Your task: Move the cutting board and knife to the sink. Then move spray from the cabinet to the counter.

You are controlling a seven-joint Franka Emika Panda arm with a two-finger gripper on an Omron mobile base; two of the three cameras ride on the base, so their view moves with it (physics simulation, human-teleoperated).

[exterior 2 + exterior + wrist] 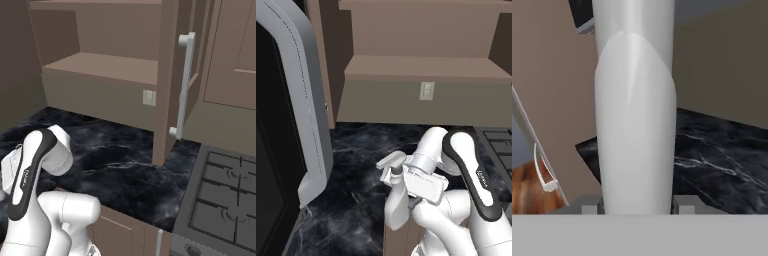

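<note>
1. The spray bottle (397,197) stands upright at about 6 o'clock in the left base view, just in front of the arm's wrist, over the near edge of the counter (356,150).
2. Its trigger nozzle sits on top and points toward 8 o'clock in that view; the pale body hangs below it, in front of a brown drawer face.
3. In the hand view the bottle (635,125) runs as a tall pale column from 12 o'clock down to 6 o'clock, straight along the gripper's line.
4. The gripper (637,204) is pinching the bottle: one small grey finger tip (683,202) shows at the bottle's 5 o'clock side and the other at its 7 o'clock side, each touching the body.
5. In the left base view the hand is a white block pressed against the bottle's 3 o'clock side; the fingers themselves are hidden there.
6. The black veined counter spreads behind the bottle, from 9 o'clock across to 3 o'clock in the hand view.
7. The open cabinet (426,65) sits at 12 o'clock in the left base view, with a bare brown shelf.
8. In the right base view the cabinet door (167,80) stands open at about 1 o'clock, with a pale bar handle (184,85) on it.
9. A gas stove (225,200) lies at 4 o'clock in the right base view, beside the counter.
10. A grey appliance door (296,100) fills the 9 o'clock side of the left base view.
</note>
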